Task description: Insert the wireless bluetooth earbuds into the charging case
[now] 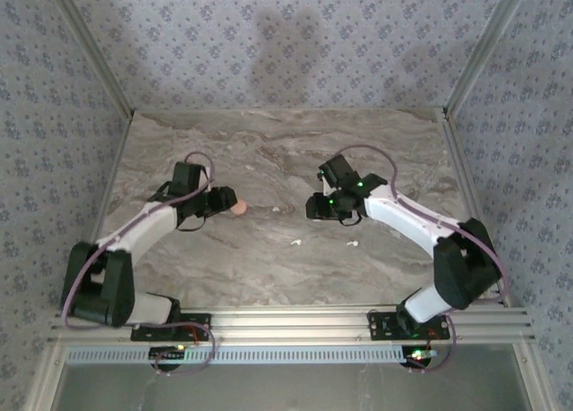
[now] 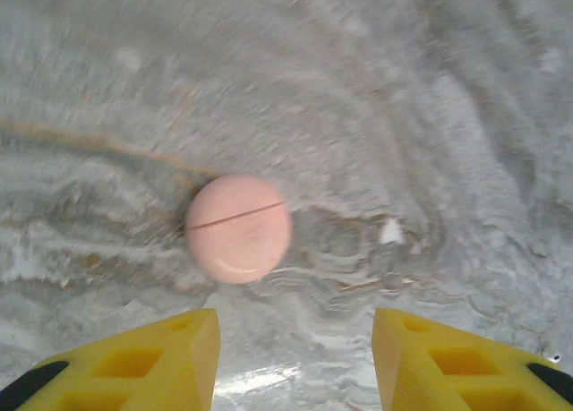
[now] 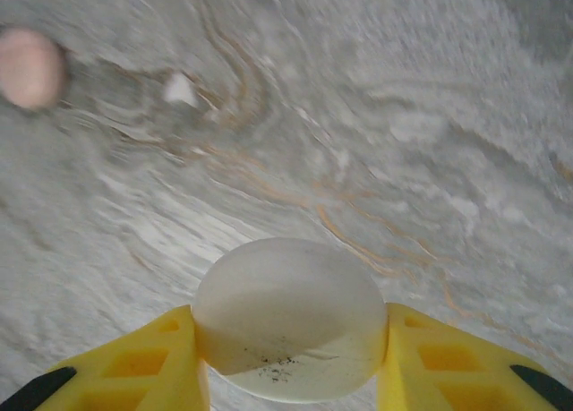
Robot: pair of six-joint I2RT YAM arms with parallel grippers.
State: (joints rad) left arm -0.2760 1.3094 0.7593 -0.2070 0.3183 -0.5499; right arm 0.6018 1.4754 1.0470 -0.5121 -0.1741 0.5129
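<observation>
Left hand (image 2: 295,330) fingers apart, nothing between them. Pink disc (image 2: 237,227) with a seam line sits on the counter (image 1: 269,151) just ahead of it, left of centre. Right hand (image 3: 291,339) is clamped on a white disc (image 3: 286,290), right of centre. Earbud (image 1: 295,243) and second earbud (image 1: 353,244) lie loose toward the near edge, mid-width. Small white piece (image 2: 390,232) lies between the hands, can't tell what it is.
</observation>
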